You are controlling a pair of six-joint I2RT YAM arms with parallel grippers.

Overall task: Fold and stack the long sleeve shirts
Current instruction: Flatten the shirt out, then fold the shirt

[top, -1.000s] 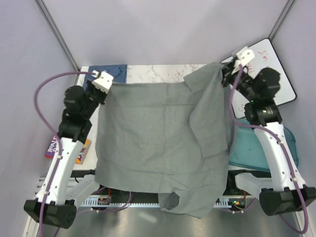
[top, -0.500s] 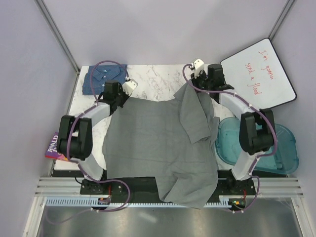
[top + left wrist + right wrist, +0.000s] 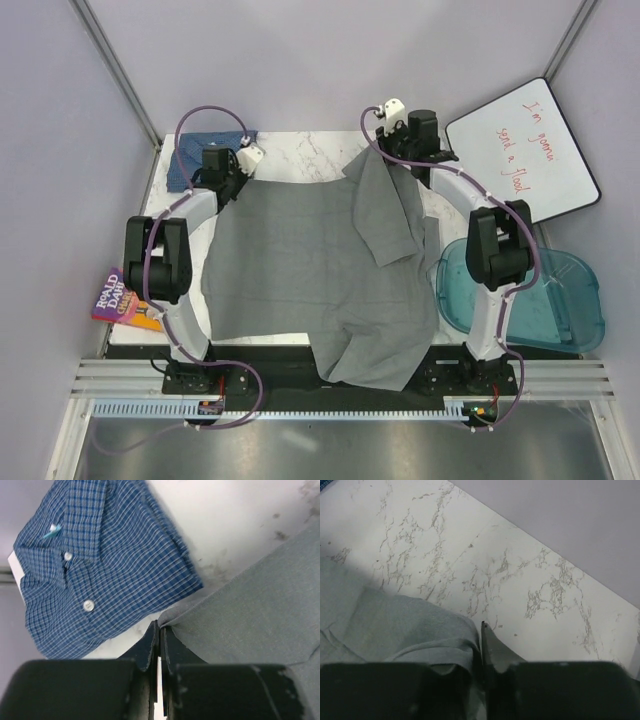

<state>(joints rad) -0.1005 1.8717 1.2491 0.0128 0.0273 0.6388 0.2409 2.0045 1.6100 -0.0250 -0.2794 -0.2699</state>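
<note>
The grey shirt (image 3: 300, 270) lies spread over the marble table, its lower hem hanging over the near edge, one sleeve folded across its right side. My left gripper (image 3: 232, 172) is shut on the shirt's far left corner (image 3: 172, 620), low at the table. My right gripper (image 3: 385, 150) is opening at the far right corner (image 3: 460, 640), the cloth draped over its left finger. The blue checked shirt (image 3: 200, 155) lies folded at the far left corner, partly hidden by my left arm; it shows clearly in the left wrist view (image 3: 95, 565), right beside the grey corner.
A whiteboard with red writing (image 3: 525, 150) leans at the far right. A teal plastic tub (image 3: 545, 300) sits right of the table. A colourful paperback (image 3: 118, 300) lies off the left edge. Bare marble (image 3: 520, 570) lies past the shirt's far edge.
Both arms have lowered and stretched toward the far edge, carrying the grey shirt from held up in the air to spread over the table. The blue shirt is now partly covered by the left arm.
</note>
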